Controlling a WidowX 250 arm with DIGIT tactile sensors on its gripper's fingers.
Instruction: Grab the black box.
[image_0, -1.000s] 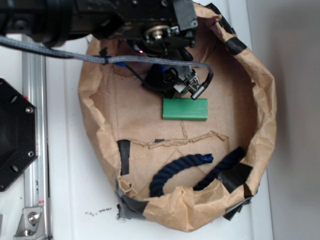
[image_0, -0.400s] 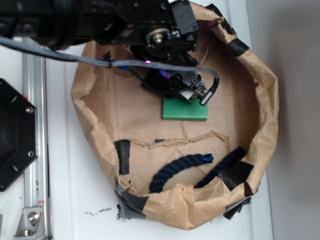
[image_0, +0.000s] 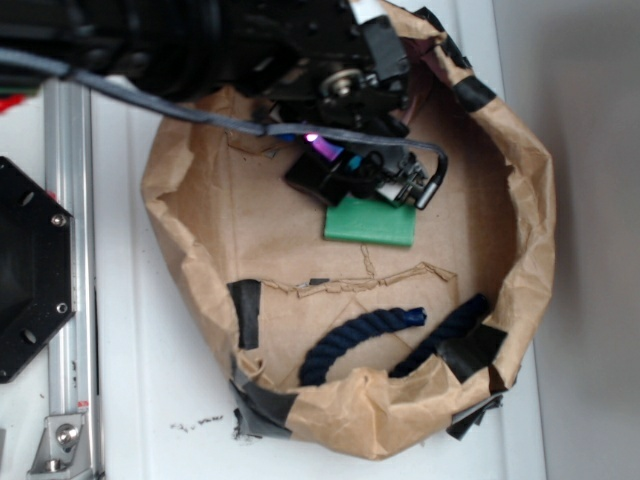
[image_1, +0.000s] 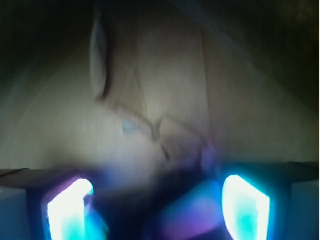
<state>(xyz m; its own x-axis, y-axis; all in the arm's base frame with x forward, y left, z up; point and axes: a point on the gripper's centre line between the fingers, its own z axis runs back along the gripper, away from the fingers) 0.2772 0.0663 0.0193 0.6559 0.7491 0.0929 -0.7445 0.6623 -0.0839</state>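
1. Gripper (image_0: 385, 190) has shifted toward 4 o'clock since a second ago and now overlaps the top edge of the green block (image_0: 370, 224). The green block has turned slightly; it lay square to the frame before.
2. The brown paper basin (image_0: 530, 220) has also changed. Its 9 o'clock wall bulges further out over the white table (image_0: 150, 400) than it did.
3. Black box (image_0: 312, 178) lies on the basin floor at about 11 o'clock from the basin's centre, just beside the green block's upper left corner. Most of it is under the gripper.
4. Box heading: the visible lower edge slants from roughly 10 o'clock down toward 4 o'clock. It looks squarish, and too much is covered to read a clear long axis.
5. Wrist view is badly blurred. Two glowing cyan fingers (image_1: 67, 207) stand wide apart at the bottom corners, so the claw is spread. A dark glossy mass (image_1: 140, 210) sits between them, probably the box. Contact cannot be judged.
6. Dark blue rope (image_0: 360, 335) curves along the floor at 6 o'clock, well apart from the box.
7. Black tape patches (image_0: 248, 312) sit on the rim at 8, 5 and 1 o'clock.
8. A grey cable (image_0: 200, 110) crosses the basin's upper edge and loops beside the gripper at 3 o'clock.
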